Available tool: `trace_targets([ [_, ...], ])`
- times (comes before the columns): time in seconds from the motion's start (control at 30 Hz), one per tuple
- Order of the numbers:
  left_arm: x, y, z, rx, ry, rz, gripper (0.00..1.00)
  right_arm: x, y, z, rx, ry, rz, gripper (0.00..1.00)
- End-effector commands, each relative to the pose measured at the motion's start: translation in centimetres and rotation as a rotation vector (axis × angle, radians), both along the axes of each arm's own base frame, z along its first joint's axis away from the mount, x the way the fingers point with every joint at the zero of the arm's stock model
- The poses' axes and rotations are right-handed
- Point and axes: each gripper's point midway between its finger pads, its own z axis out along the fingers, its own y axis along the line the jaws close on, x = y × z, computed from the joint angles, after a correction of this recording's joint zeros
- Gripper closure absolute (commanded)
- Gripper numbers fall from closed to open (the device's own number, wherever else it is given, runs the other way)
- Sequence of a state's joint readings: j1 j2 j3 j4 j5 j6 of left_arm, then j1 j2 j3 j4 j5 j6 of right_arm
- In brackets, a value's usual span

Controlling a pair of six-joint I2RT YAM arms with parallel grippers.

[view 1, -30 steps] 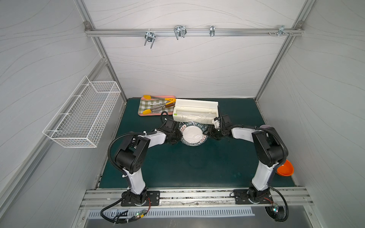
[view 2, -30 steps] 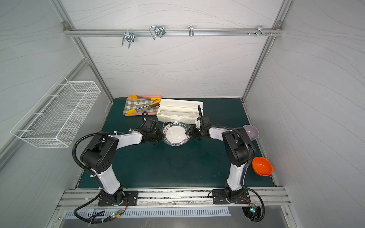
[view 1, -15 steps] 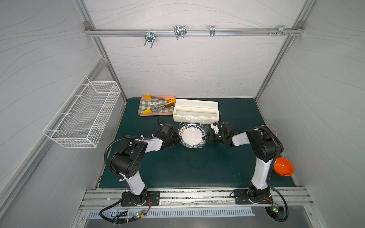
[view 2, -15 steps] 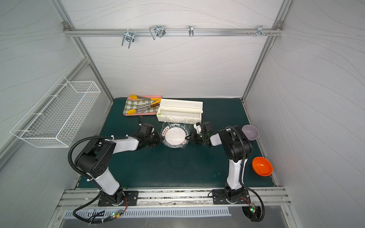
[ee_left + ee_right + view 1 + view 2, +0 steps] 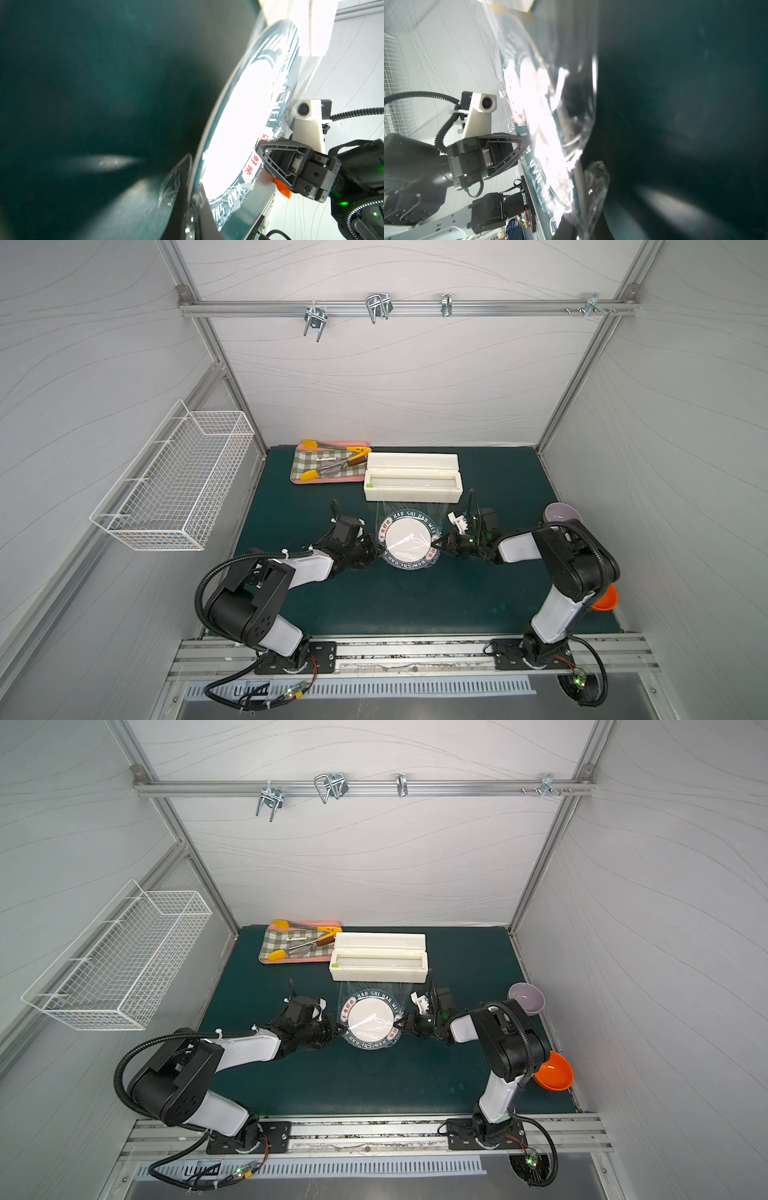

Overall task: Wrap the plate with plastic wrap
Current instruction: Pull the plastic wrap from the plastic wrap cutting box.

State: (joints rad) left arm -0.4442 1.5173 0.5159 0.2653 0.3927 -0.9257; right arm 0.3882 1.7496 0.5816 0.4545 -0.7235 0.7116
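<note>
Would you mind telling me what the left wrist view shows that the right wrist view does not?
Only the left wrist view shows the right gripper, at the rim of the plate, and a sliver of the orange bowl. Only the right wrist view shows the left gripper and the wire basket. Both show the plate under the plastic wrap, a corner of the white dispenser box and the green mat.

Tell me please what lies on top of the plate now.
Plastic wrap lies over the plate, running from the dispenser box. The white centre and lettered rim show through it. Whether its edges reach under the plate cannot be seen.
</note>
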Motion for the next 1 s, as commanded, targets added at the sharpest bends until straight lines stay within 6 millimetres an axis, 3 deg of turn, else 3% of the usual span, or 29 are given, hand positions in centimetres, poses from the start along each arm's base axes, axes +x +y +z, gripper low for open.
trace_targets([
  [0.0, -1.4, 2.3, -3.3, 0.105, 0.077, 0.044, 1.0, -1.4, 0.1, 0.7, 0.011, -0.041, 0.065, 0.96],
  [0.13, -2.0, 2.1, -3.8, 0.114, 0.087, 0.027, 0.99, -2.1, 0.1, 0.3, 0.005, -0.036, 0.079, 0.97],
  [0.3, -2.6, 3.0, -3.6, 0.147, 0.099, 0.031, 0.66, -2.4, -0.1, 0.6, -0.008, -0.042, 0.096, 1.0],
  [0.4, -1.7, 4.9, -1.1, 0.197, 0.053, 0.066, 0.38, -2.6, -0.1, 0.8, 0.0, -0.042, 0.112, 1.0],
  [0.5, 0.7, 6.5, 3.2, 0.301, -0.047, 0.063, 0.24, -2.8, -0.1, 0.9, 0.006, -0.041, 0.121, 1.0],
  [0.63, 4.8, 7.8, 7.0, 0.475, -0.101, 0.019, 0.3, -2.9, 0.1, 0.9, 0.017, -0.027, 0.133, 1.0],
  [0.83, 10.9, 6.9, 8.6, 0.844, -0.193, -0.263, 0.26, -2.7, 0.3, 0.9, 0.012, -0.014, 0.145, 1.0],
  [0.97, 14.7, 8.3, 9.2, 0.829, -0.133, -0.138, 0.27, -2.6, 0.2, 0.9, 0.003, -0.02, 0.148, 1.0],
])
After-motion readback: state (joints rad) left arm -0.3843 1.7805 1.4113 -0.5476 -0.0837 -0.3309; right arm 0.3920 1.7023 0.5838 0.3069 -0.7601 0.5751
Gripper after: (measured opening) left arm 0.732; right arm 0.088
